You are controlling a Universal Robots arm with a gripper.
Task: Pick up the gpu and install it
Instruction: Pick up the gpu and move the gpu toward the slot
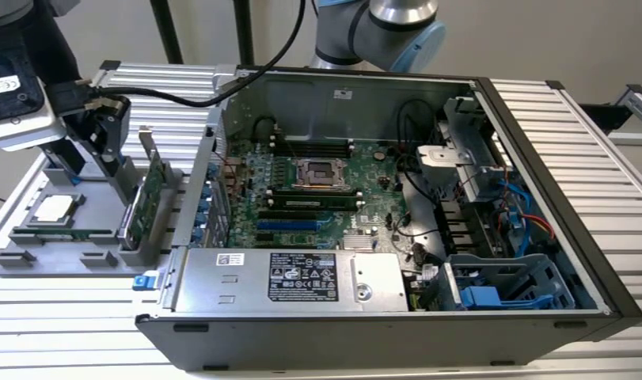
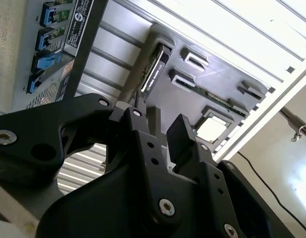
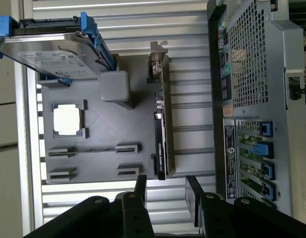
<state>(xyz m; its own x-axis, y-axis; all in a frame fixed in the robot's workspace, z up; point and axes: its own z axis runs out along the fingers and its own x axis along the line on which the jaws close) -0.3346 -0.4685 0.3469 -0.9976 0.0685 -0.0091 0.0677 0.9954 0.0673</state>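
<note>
Open computer case (image 1: 299, 99) just beside grey tray (image 3: 100, 126), hard drive (image 3: 53, 47) and processor chip (image 3: 68, 120) on it, my claw (image 3: 166, 186) spread and empty, near gpu (image 3: 161, 144) standing on edge in that tray at the exterior view's left, green-faced, silver-ended

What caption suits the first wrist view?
Open black fingers hover near the thin green-and-black gpu standing in a grey holder.

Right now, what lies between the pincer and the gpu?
Nothing. In the first wrist view the open pincer sits just off the gpu end, and the stretch between shows only bare tray and ribbed table.
</note>
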